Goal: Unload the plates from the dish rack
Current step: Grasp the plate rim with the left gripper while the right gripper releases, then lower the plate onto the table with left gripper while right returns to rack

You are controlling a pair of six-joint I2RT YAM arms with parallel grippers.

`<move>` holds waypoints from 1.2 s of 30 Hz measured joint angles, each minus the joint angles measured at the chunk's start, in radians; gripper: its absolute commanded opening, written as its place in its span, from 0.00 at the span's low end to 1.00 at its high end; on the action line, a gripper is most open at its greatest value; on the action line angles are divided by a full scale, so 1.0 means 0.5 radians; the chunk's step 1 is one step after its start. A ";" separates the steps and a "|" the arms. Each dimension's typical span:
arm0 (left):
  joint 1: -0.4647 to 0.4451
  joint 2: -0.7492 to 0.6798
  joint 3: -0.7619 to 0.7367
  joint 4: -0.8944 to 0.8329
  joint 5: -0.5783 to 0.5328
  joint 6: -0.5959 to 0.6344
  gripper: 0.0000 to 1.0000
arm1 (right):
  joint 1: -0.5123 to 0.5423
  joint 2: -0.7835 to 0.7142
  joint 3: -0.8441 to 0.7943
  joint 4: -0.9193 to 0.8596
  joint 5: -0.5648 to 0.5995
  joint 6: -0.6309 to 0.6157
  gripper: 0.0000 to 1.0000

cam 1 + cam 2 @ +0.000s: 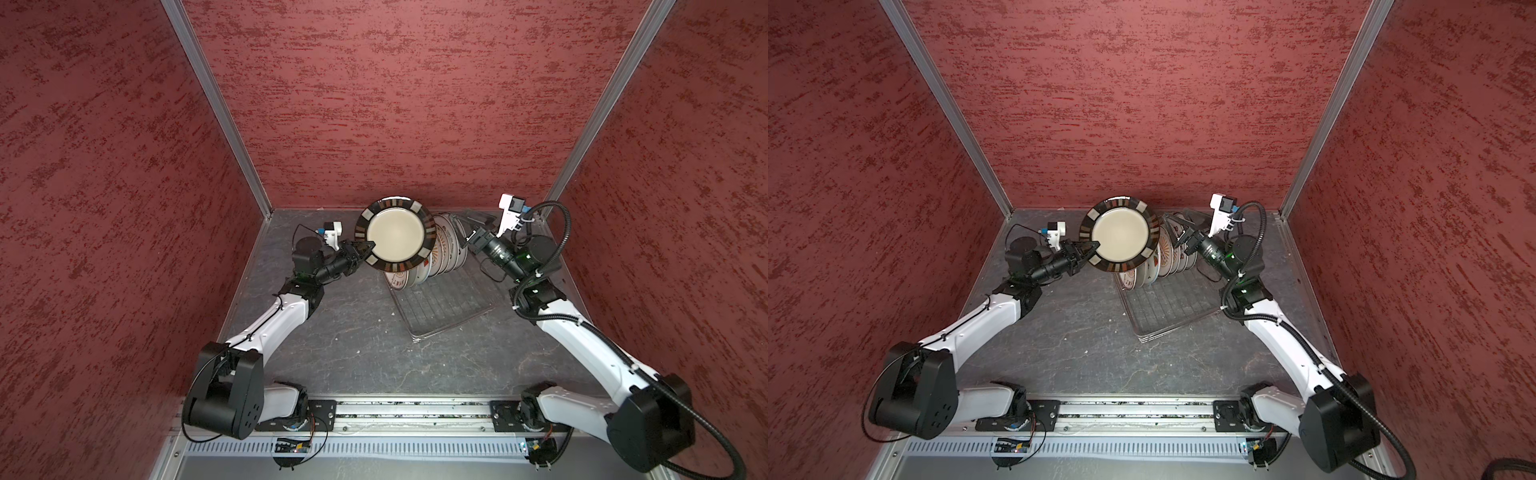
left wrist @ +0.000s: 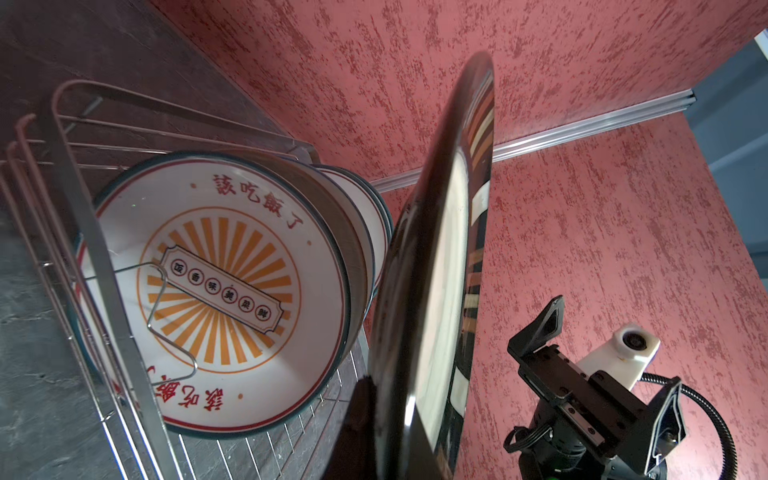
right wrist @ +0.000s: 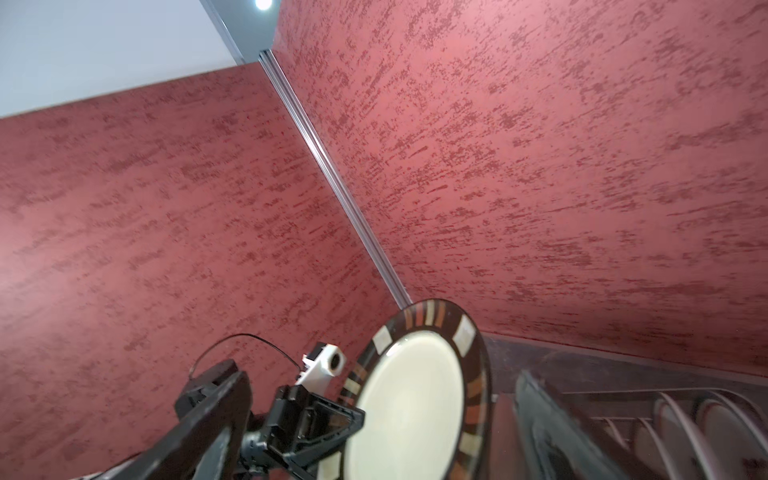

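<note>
Racked plates (image 1: pixel 451 249) partly hidden behind the dark-rimmed plate (image 1: pixel 395 235); dish rack (image 3: pixel 623 391) blurred, cut off in right wrist view.

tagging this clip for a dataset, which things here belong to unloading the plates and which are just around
Part of the job:
- dark-rimmed plate, pinched at its rim by the left gripper
- other plates standing in the dish rack
- right gripper, open beside them

Just around:
- table
- walls
- rail at the front

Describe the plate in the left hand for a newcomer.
Start at the wire dish rack. Above its far-left end, the left hand grips one plate. Only it has a dark, block-patterned rim and plain cream centre; racked plates are printed white.
</note>
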 measured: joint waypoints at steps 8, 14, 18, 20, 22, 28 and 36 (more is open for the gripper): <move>0.064 -0.198 -0.076 -0.167 -0.172 0.035 0.00 | 0.047 0.025 0.083 -0.510 0.263 -0.468 0.95; 0.143 -0.323 -0.142 -0.314 -0.349 0.048 0.00 | 0.204 0.118 0.117 -0.655 0.427 -0.741 0.99; 0.249 -0.354 -0.248 -0.342 -0.441 -0.008 0.00 | 0.407 0.134 0.117 -0.697 0.631 -0.964 0.99; 0.321 -0.357 -0.318 -0.345 -0.481 -0.054 0.00 | 0.495 0.137 0.121 -0.706 0.691 -1.053 0.99; 0.392 -0.357 -0.388 -0.355 -0.526 -0.099 0.00 | 0.557 0.151 0.146 -0.729 0.689 -1.123 0.99; 0.510 -0.369 -0.476 -0.385 -0.603 -0.203 0.00 | 0.689 0.227 0.199 -0.795 0.526 -1.380 0.99; 0.593 -0.504 -0.556 -0.441 -0.784 -0.216 0.00 | 1.007 0.526 0.334 -0.903 0.481 -1.714 0.99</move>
